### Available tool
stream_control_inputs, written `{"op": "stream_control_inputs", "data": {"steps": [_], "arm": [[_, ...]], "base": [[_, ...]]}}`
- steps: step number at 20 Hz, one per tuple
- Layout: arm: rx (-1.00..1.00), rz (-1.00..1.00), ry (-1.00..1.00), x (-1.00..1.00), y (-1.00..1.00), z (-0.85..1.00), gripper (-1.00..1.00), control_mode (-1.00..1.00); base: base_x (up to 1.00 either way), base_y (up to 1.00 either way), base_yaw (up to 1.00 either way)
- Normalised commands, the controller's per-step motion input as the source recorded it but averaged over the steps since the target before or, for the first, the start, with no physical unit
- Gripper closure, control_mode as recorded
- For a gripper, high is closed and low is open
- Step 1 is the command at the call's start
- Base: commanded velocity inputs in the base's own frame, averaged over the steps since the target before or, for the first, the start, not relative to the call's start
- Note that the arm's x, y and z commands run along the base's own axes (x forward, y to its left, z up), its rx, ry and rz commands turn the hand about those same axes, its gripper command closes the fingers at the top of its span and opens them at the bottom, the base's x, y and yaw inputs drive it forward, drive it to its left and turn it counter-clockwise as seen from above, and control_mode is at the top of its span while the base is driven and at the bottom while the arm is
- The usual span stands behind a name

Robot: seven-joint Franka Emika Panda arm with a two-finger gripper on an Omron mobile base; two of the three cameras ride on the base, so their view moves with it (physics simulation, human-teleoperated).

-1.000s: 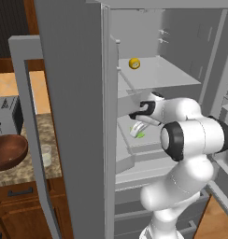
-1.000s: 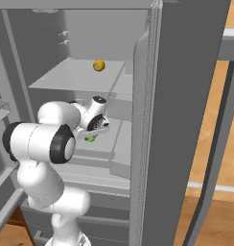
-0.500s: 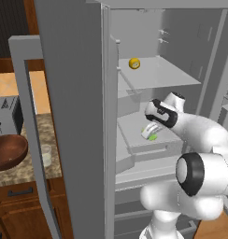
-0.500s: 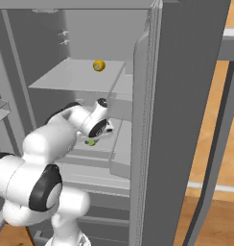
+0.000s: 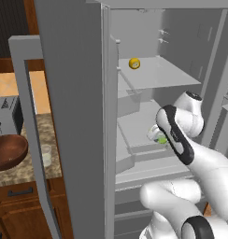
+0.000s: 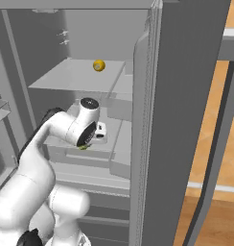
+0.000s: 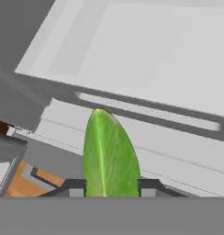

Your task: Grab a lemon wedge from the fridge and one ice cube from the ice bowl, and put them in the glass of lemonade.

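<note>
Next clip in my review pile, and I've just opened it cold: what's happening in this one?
The white arm is reaching into the open fridge, and its gripper is closed on a green wedge, held between the two fingertips in the hand view at the level of the middle shelves. A small yellow item sits on the upper shelf. Out on the counter, the brown ice bowl and the small glass of lemonade wait beside each other.
</note>
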Motion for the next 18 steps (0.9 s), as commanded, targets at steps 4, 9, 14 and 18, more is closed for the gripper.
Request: {"op": "stream_control_inputs", "data": {"steps": [4,9,14,18], "arm": [[-0.08,-0.29,0.0,-0.8,0.0,0.72,1.0,-1.0],[-0.1,-0.14,0.0,-0.83,0.0,0.96,1.0,-1.0],[-0.03,0.0,0.0,-0.94,0.0,0.99,1.0,-1.0],[-0.05,0.0,0.0,-0.91,0.01,0.51,1.0,-1.0]], "base": [[0.0,0.0,0.0],[0.0,0.0,0.0],[0.0,0.0,0.0],[0.0,0.0,0.0]]}}
